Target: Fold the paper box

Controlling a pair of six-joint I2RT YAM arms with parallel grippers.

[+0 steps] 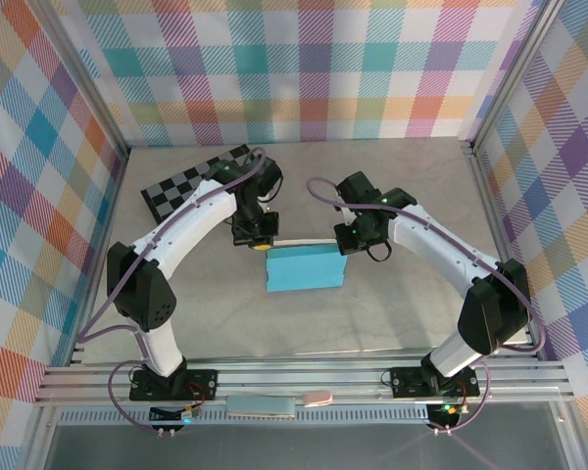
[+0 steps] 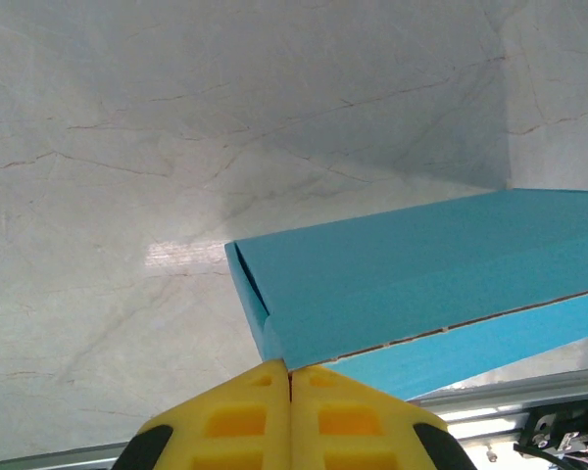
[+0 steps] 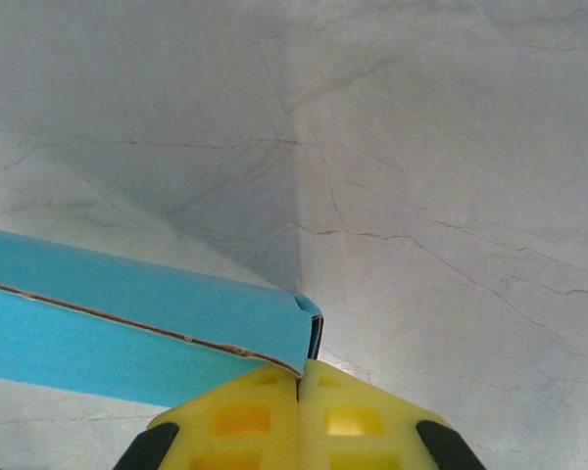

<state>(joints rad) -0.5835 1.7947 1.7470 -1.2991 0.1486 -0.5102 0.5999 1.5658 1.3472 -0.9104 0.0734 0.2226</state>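
At the far left of the bench (image 1: 402, 186) lies a black and grey checkerboard (image 1: 181, 186). It is well apart from the job.

Next comes the left gripper (image 1: 259, 245). In its wrist view, the left gripper (image 2: 291, 370) has its yellow pads (image 2: 237, 421) pressed tight together. The box corner sits right at the tips. The thin line where the lid meets the base runs straight in between the pads. So I think it is pinching that thin edge of card, but the bit inside is hidden.

The box (image 1: 305, 269) is held up over the middle of the bench, between the two arms. It is blue and has some depth, and its far edge looks paler. In the left wrist view the box (image 2: 421, 274) looks lifted, with a shadow under it.

I think this box is very light. The card is thin, so it will bend and crease fast. It may spring back open if let go. A hard squeeze in the middle could dent it. The best places to hold are the two far corners, right on the edge, one on each side.

On the right, the right gripper (image 1: 346, 249) sits at the other far corner. Up close, the right gripper (image 3: 300, 367) also has its pads (image 3: 353, 421) shut tight, with the box (image 3: 127, 323) edge going in between them.
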